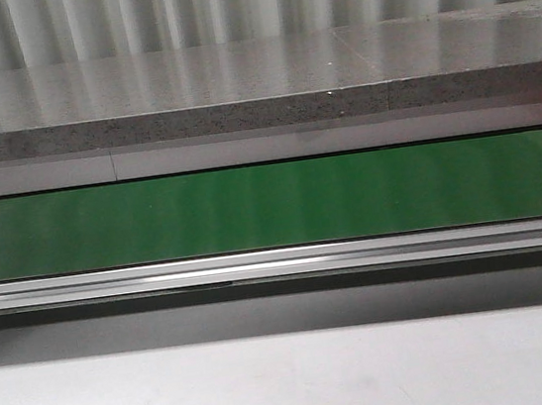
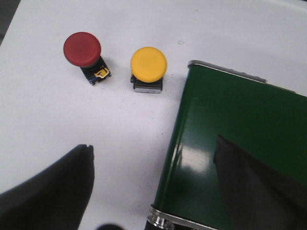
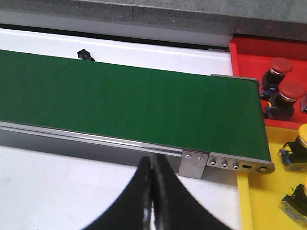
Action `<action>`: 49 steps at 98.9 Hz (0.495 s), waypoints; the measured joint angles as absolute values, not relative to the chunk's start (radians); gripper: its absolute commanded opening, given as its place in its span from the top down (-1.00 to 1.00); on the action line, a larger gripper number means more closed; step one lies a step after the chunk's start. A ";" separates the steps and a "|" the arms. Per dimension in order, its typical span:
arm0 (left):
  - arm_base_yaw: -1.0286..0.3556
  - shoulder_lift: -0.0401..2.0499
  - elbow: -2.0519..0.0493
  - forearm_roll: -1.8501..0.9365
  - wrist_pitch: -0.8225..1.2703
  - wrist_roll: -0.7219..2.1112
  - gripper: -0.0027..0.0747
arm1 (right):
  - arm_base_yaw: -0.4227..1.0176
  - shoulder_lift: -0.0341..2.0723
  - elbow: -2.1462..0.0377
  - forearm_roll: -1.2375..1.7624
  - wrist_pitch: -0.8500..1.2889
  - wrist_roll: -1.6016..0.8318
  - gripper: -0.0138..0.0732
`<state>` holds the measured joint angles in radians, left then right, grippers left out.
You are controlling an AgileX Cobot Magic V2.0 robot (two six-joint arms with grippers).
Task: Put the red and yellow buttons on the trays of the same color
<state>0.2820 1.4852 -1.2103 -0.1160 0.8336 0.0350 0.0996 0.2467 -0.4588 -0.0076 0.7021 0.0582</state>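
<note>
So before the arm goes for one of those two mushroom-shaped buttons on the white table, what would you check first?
1. Left gripper open: ok.
2. Red mushroom-head button and yellow mushroom-head button standing apart on the white table: ok.
3. Green conveyor belt free of objects: ok.
4. Red plastic tray and yellow plastic tray have bare room: ok.
5. Right gripper shut, holding nothing: ok.
6. Belt running: cannot tell.

Green conveyor belt (image 1: 272, 207) runs full width, silver rail (image 1: 278, 258) along near edge. Grey speckled ledge (image 1: 256, 90) behind, corrugated wall (image 1: 245, 1) above. White table (image 1: 295, 384) in front.
</note>
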 measured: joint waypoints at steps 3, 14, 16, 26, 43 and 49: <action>0.293 1.515 -1.238 -0.116 0.853 0.025 -0.32 | 0.100 0.247 -0.459 -0.008 0.702 0.058 0.84; 0.339 1.632 -1.345 -0.116 0.924 -0.026 -0.32 | 0.100 0.247 -0.459 -0.008 0.702 0.058 0.84; 0.347 1.653 -1.364 -0.114 0.936 -0.033 -0.32 | 0.100 0.247 -0.459 -0.008 0.702 0.058 0.84; 0.371 1.748 -1.453 -0.112 0.981 -0.060 -0.32 | 0.100 0.247 -0.459 -0.008 0.702 0.058 0.84; 0.381 1.885 -1.586 -0.110 1.013 -0.110 -0.32 | 0.100 0.247 -0.459 -0.008 0.702 0.058 0.84; 0.381 1.923 -1.629 -0.110 1.013 -0.136 -0.32 | 0.100 0.247 -0.459 -0.008 0.702 0.058 0.84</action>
